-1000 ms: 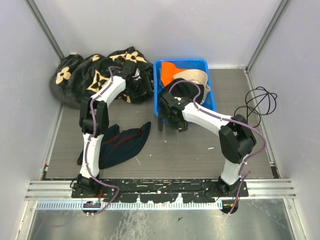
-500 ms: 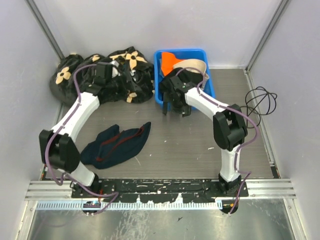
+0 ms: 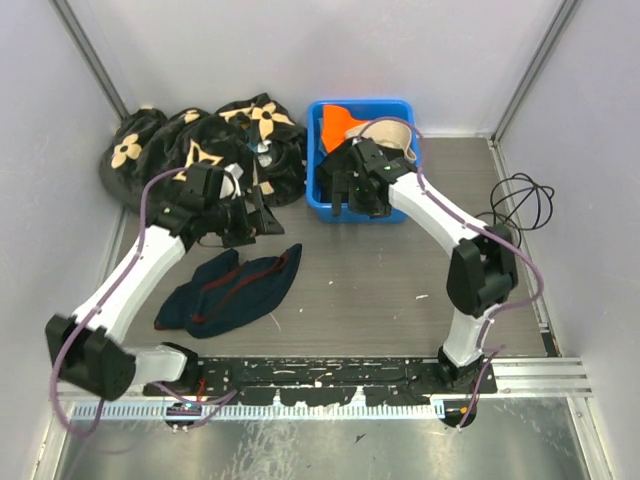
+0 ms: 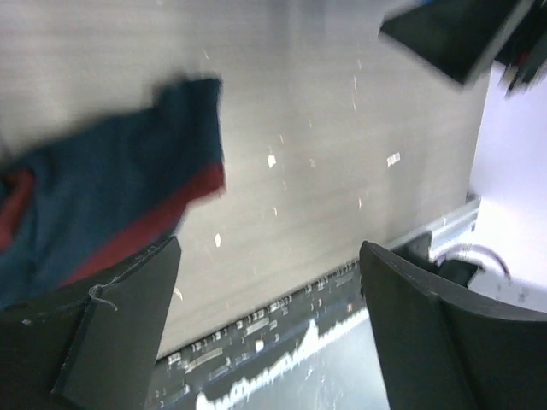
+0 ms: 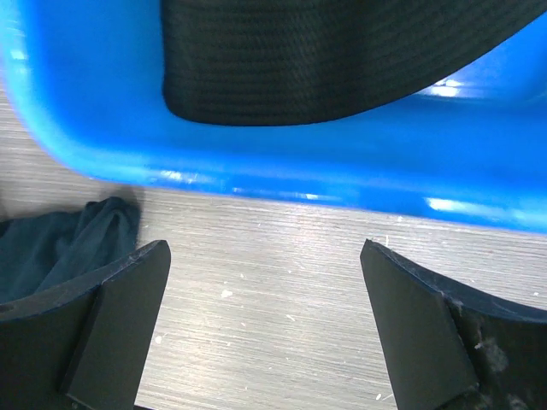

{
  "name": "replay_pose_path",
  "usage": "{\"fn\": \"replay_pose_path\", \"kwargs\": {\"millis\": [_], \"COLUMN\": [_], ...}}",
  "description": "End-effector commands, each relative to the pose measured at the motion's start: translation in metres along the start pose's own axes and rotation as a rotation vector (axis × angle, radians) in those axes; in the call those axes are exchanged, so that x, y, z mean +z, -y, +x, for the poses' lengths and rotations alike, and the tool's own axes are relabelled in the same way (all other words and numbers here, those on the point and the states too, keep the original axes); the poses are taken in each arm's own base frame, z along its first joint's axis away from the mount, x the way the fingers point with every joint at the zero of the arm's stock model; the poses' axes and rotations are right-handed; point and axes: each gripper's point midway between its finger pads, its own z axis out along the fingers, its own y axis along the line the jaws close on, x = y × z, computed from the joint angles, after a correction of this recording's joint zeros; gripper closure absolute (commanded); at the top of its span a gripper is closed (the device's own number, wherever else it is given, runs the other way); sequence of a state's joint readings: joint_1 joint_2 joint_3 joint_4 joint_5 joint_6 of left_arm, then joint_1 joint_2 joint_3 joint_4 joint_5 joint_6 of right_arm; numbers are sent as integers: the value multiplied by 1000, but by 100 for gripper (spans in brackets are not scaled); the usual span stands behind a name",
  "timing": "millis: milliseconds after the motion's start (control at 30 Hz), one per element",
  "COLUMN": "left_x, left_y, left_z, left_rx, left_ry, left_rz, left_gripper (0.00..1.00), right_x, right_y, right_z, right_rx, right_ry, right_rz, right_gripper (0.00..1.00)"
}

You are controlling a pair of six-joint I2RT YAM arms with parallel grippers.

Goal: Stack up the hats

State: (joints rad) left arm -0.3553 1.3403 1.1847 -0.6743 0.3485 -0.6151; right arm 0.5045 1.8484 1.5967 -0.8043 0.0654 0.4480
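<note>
**Top view:** My left gripper hangs with its jaws spread wide and nothing between them, just off the near hem of the black flowered cloth. The navy garment lies just below it, toward the arm bases. My right gripper, equally wide and empty, hovers at the near wall of the blue bin. Beyond it, inside the bin, the orange hat and the beige hat lie touching. Bare table opens on the near side of the right gripper. A loose cable sits well off to the right gripper's right.

**Left wrist view:** The frame is blurred. Between the parted fingers I see open tabletop, with the navy garment's red-striped edge to their left. The metal rail runs along the table edge at the fingertips.

**Right wrist view:** The fingers stand wide apart over bare boards. The bin's rounded wall runs straight ahead, and a black hat lies just behind it. A corner of the navy garment shows left of the left finger.
</note>
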Motion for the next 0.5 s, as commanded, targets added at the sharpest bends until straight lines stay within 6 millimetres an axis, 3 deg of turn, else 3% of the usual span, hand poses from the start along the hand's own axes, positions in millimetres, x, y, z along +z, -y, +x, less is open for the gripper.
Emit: {"fn": "replay_pose_path", "kwargs": {"millis": [0,33,100,233,333,467], "left_x": [-38,-40,-33,9,50,84], "left_y": [8,17,26,5,-34,-65], "left_z": [71,84,111,157,165,159], "left_rx": [3,-31,-73,-107,-112,-121], "left_ry": [-127,-152,-218,-348,-368,-399], "left_rz": [-11,10,45,-39,-200,-351], "left_gripper": [18,36,52,98,100,100], "right_x": [-53,-56,-57,-59,-62,-69], "right_y": [-3,-1,2,5,5,9], "right_z": [-33,-35,-36,-38,-36,-30], "right_rx": [-32,-34,-35,-28,-25,-30], "right_ry": [182,193,195,199,200,201], "right_rz": [-62,-61,-60,-82,-106,-119], "right_gripper": [0,0,0,0,0,0]}}
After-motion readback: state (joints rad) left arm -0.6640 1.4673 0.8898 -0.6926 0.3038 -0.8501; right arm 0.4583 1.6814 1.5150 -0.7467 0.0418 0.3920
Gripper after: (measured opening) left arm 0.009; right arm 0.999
